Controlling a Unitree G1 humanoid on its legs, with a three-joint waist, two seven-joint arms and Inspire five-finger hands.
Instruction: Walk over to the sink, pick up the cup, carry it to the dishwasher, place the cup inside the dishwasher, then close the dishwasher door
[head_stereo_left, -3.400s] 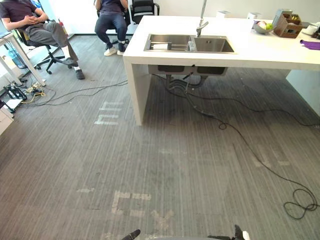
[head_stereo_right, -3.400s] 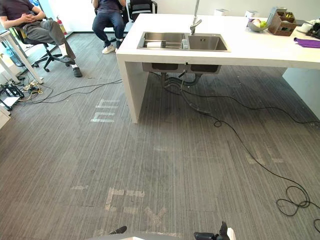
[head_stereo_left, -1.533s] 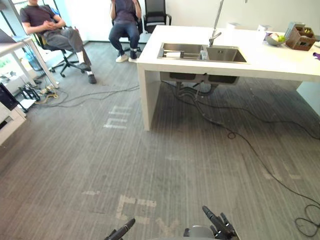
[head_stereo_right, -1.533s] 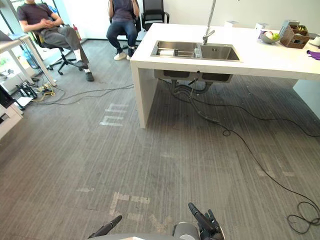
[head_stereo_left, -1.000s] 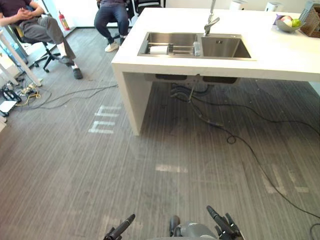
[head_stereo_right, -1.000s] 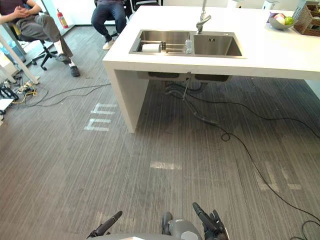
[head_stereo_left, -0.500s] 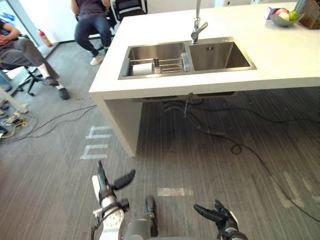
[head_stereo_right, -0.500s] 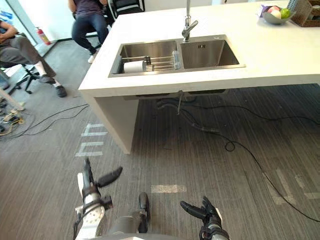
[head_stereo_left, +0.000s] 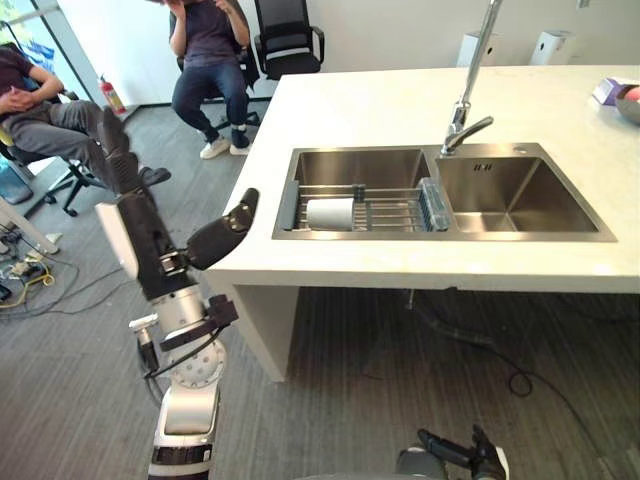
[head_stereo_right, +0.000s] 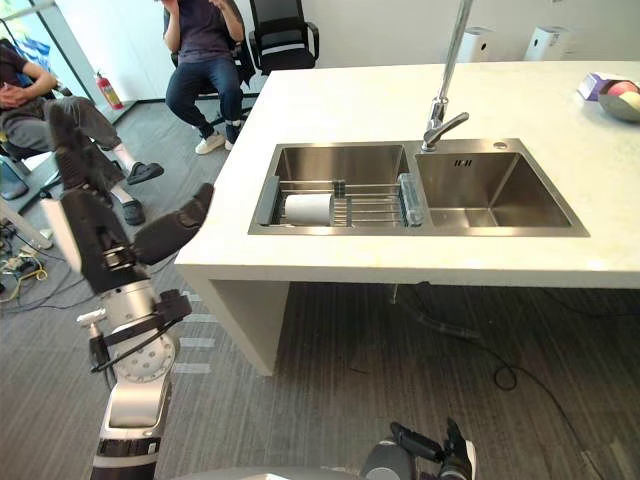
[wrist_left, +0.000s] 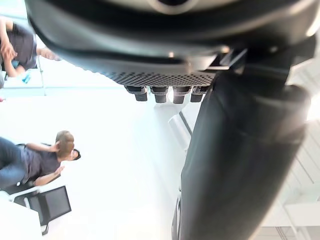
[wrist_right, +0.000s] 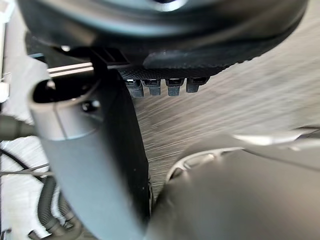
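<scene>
A white cup (head_stereo_left: 330, 213) lies on its side on a wire rack (head_stereo_left: 385, 208) in the left basin of the steel sink (head_stereo_left: 288, 190). The sink is set into a white counter (head_stereo_left: 380, 110). My left hand (head_stereo_left: 150, 245) is raised to the left of the counter's corner, well short of the sink. It is open, with the fingers straight up and the thumb (head_stereo_left: 225, 232) pointing toward the counter. My right hand (head_stereo_left: 472, 457) hangs low over the floor in front of the counter, fingers relaxed and holding nothing.
A tall faucet (head_stereo_left: 470, 90) stands behind the divider between the two basins, and a clear ribbed object (head_stereo_left: 433, 203) lies at the rack's right end. Two people (head_stereo_left: 210, 45) sit on chairs at the back left. Cables (head_stereo_left: 480, 345) trail on the floor under the counter.
The camera has come much closer, so the sink now lies just ahead. My left arm has swung up from low at the floor to well above counter height. The right hand stays low.
</scene>
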